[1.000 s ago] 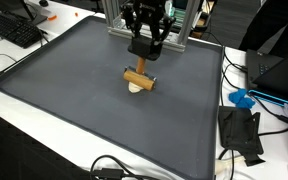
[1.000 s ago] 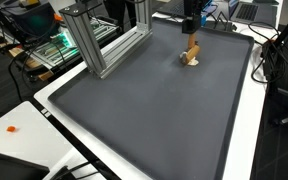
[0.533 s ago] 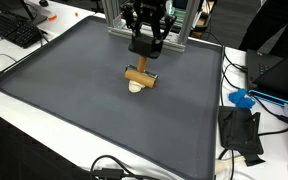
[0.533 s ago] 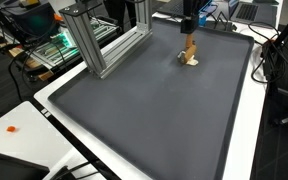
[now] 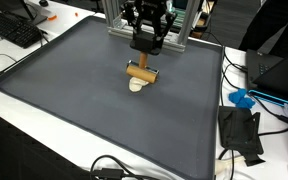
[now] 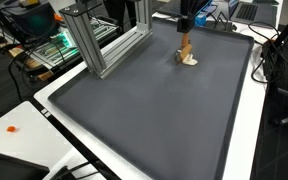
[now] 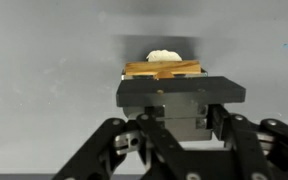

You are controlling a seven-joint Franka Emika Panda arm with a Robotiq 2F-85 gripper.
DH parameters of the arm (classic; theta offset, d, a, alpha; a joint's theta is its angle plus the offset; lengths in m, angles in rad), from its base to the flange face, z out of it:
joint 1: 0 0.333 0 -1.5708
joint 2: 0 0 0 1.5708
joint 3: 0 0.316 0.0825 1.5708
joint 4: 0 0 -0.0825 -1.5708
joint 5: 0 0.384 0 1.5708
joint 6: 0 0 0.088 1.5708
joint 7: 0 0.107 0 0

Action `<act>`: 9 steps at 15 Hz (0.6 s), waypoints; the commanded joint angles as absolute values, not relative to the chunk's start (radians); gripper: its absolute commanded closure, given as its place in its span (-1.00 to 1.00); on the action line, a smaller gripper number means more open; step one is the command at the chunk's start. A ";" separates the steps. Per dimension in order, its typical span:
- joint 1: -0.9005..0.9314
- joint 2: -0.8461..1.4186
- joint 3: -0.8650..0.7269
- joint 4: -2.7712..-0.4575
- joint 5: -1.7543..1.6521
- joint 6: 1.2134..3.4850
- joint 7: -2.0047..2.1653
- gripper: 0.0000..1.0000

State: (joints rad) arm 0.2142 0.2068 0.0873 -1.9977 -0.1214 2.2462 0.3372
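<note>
Wooden cylinder (image 5: pixel 147 72) pinched by the gripper (image 5: pixel 141 63) above a cream lump (image 5: pixel 136 86), upper centre: grasped, not yet set down.

Dark grey mat (image 5: pixel 74 100), white table (image 5: pixel 9 105), black keyboard (image 5: pixel 19 30), aluminium frame (image 6: pixel 109 45), blue object (image 5: pixel 242 98) just beside the mat

Our claw (image 7: pixel 166 78) is matte black, and we see a flat, dark grey rectangular block (image 7: pixel 181 91) across it. Below that block, angular linkage bars (image 7: pixel 92 152) branch to both sides, joined by round pins.
</note>
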 commanded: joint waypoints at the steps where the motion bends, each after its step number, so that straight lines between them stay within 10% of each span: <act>1: 0.200 0.179 0.098 -2.069 -0.094 2.188 0.316 0.43; 9: 0.204 0.160 0.085 -2.085 -0.100 2.217 0.496 0.43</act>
